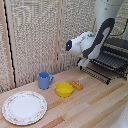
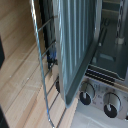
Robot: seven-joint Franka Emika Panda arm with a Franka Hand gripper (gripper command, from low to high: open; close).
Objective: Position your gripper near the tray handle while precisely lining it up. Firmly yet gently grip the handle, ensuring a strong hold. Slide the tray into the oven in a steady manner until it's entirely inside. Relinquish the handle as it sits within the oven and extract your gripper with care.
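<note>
We see a light wooden table (image 1: 95, 107) carrying a round white plate (image 1: 24, 107) near its front edge at the exterior view's left. Behind it stands a blue mug (image 1: 45, 80), then a yellow bowl (image 1: 64, 89) and a small orange block (image 1: 77, 85). The oven (image 1: 114, 57) sits at the exterior view's right.

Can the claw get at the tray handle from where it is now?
Probably yes. The claw hangs right beside the tray handle at the rack's outer edge, with nothing between them; the mug and bowl sit lower, well clear.
</note>
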